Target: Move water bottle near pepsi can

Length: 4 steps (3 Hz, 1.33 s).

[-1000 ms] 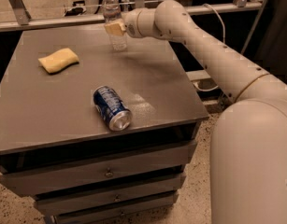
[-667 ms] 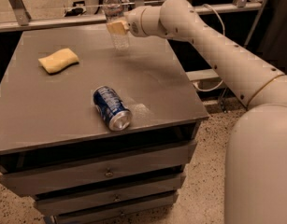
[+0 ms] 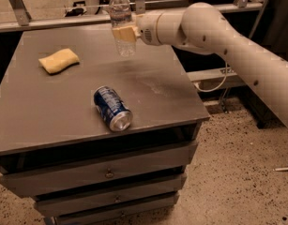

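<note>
1. Claw (image 3: 124, 33) at about 12 o'clock over the surface (image 3: 49, 111), clenched on the water bottle (image 3: 120, 12) around its middle, tan pads pressed to the sides.
2. Water bottle upright in that grip, white cap on top, clear lower part showing below the pads; cannot tell whether the base touches the surface or hangs just above it.
3. Pepsi can (image 3: 112, 108) lying on its side near 6 o'clock of the surface, close to the front edge, silver end turned toward 5 o'clock.
4. Seen from the can, bottle at 12 o'clock and well apart, bare grey top between them.
5. Yellow sponge (image 3: 59, 60) flat at about 10 o'clock of the surface, well apart from both bottle and can.
6. White arm (image 3: 214, 36) reaching in from 3 o'clock, wrist level with the bottle.
7. Drawers (image 3: 106, 173) stacked under the surface, shut.
</note>
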Available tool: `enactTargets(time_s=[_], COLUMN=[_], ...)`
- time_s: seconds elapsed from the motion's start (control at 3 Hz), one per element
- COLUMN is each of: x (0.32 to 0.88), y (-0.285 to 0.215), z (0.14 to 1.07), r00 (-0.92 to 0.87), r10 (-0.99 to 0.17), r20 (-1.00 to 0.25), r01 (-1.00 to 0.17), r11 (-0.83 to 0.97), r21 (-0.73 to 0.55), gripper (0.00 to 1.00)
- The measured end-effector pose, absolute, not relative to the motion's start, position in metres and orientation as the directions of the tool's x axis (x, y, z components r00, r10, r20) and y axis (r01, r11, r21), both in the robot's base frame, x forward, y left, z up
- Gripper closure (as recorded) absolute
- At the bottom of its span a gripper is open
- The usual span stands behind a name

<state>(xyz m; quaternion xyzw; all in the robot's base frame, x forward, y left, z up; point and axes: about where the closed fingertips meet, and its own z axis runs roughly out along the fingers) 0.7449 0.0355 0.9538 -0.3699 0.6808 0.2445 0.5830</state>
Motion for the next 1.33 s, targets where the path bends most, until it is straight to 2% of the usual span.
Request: enactTargets(time_s=[0.67,1.0,1.33], x=[0.657,0.638,0.614], y=[0.031,0.028,0.019], z=[0.926,0.931,0.932], r00=[-0.025,-0.006,-0.088], r10=[-0.083,-0.085,-0.113], r20=[-0.996,-0.996,-0.99], r01=[-0.851,-0.873,-0.903], r11=[0.525,0.486,0.428], r21=[-0.023,-0.036,0.031], gripper=[1.0,1.0,1.0])
